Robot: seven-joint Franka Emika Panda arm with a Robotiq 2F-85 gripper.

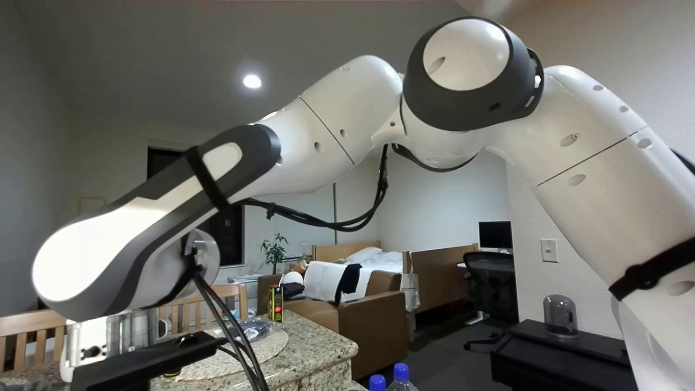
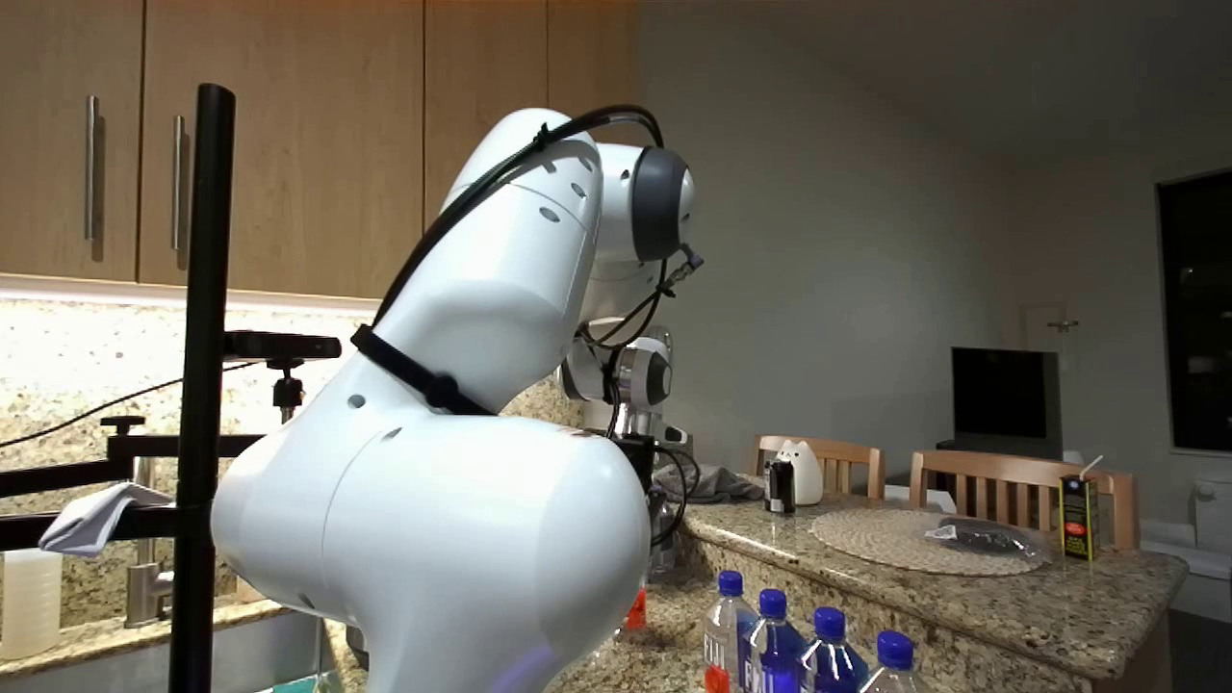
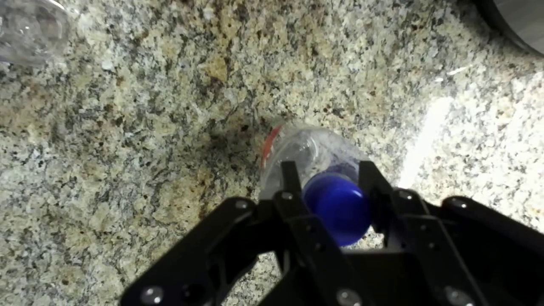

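In the wrist view my gripper [image 3: 329,174] is closing its fingers around the blue cap of a clear plastic bottle [image 3: 293,146]. Both fingers appear to touch the cap. A red patch of label shows on the bottle's side. The granite counter [image 3: 148,127] lies beneath; whether the bottle rests on it I cannot tell. A clear round object [image 3: 32,32] is at the upper left of the wrist view. In an exterior view the fingers are mostly hidden behind the arm [image 2: 500,520]. In an exterior view they are below the frame, under the wrist [image 1: 103,336].
Several blue-capped bottles [image 2: 770,645] stand in a row by the raised granite counter [image 2: 1088,626]. It bears a round mat [image 2: 895,544], a black can [image 2: 780,486], a white cat figure [image 2: 801,470] and a drink carton [image 2: 1078,517]. A black pole [image 2: 200,385] stands beside the arm.
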